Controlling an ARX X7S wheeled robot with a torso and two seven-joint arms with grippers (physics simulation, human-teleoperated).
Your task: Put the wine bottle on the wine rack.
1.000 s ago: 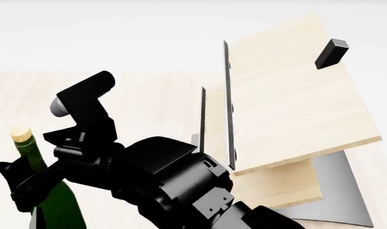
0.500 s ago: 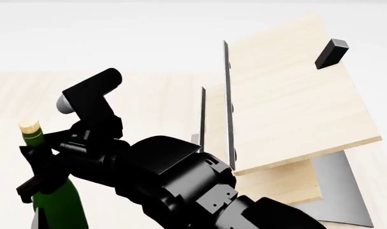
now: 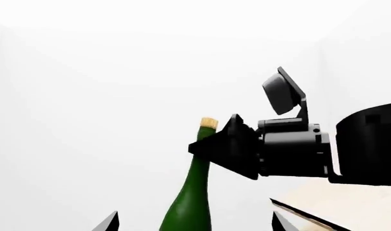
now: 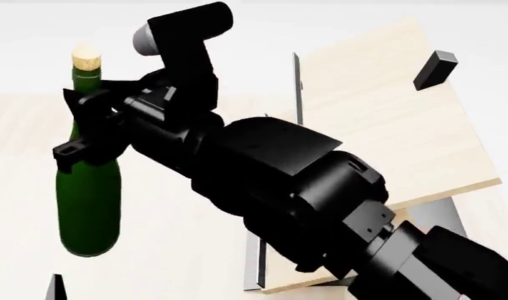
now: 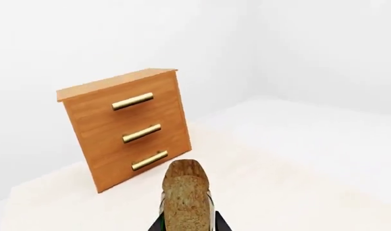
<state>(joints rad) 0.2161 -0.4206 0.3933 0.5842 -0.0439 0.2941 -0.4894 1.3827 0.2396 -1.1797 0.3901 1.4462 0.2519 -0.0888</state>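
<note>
The wine bottle (image 4: 89, 194), dark green with a beige cork (image 4: 87, 57), hangs upright in the air at the left of the head view. My right gripper (image 4: 86, 128) is shut on its neck just below the cork. In the right wrist view the cork (image 5: 187, 192) fills the space between the two black fingers (image 5: 222, 224). The wine rack (image 4: 379, 125), slanted pale wood panels with a small black block (image 4: 435, 69), stands to the right, behind the right arm. My left gripper (image 3: 194, 226) is open below the bottle (image 3: 190, 197), its tips wide apart.
A brown cabinet (image 5: 124, 130) with three brass handles stands on the pale floor in the right wrist view. The rack's grey metal base (image 4: 441, 215) shows at lower right. A corner of a rack panel (image 3: 337, 207) appears in the left wrist view.
The right gripper has risen with the bottle in its hold. The bottle has gone from low at the left edge to hanging well above the surface.
</note>
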